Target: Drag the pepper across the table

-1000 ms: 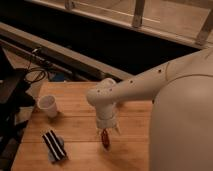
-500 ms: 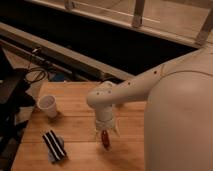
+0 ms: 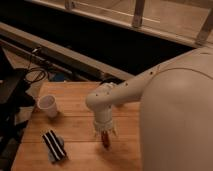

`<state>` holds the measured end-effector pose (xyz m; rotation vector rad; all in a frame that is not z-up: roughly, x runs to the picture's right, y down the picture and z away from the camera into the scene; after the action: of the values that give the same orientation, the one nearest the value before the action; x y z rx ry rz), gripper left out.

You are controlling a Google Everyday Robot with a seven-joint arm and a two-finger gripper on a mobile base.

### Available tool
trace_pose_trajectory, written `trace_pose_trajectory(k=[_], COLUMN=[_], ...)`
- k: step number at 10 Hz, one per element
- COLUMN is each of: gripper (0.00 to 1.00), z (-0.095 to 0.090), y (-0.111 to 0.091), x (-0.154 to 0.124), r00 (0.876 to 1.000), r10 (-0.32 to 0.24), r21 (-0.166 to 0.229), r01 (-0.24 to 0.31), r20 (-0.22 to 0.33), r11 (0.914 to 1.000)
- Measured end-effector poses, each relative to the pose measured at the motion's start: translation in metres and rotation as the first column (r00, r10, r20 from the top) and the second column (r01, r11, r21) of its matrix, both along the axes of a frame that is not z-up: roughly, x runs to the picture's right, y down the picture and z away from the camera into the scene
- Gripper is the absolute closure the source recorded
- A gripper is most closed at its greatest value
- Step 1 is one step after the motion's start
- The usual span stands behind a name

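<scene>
Little had changed in the last second. Your claw (image 3: 105,134) pointed straight down at the pepper (image 3: 105,142), near the front middle of the tabletop (image 3: 75,97), and both sat almost where they had been, shifted a touch at most. The pepper's dark-red tip showed just below the claw. The claw was not yet clamped on it. By that, the drag had not yet begun. The cup (image 3: 48,104) and cloth (image 3: 53,146), well apart, had not moved.

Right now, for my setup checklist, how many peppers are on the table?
1. The pepper lies on the table near its front edge, right at the gripper, to the right of the striped cloth. The robot's arm could hide another.
</scene>
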<state>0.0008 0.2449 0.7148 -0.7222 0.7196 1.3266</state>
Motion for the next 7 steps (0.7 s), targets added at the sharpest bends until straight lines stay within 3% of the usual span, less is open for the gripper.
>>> trace_pose_trajectory(k=[3, 7], gripper=[0.29, 0.29], z=[0.015, 0.042], y=[-0.004, 0.002], x=[0.012, 0.017], r00=[0.999, 0.999], r10=[0.029, 0.041], r21=[0.015, 0.030], r01=[-0.029, -0.041], r20=[-0.019, 0.001], r11=[0.9995, 0.9987])
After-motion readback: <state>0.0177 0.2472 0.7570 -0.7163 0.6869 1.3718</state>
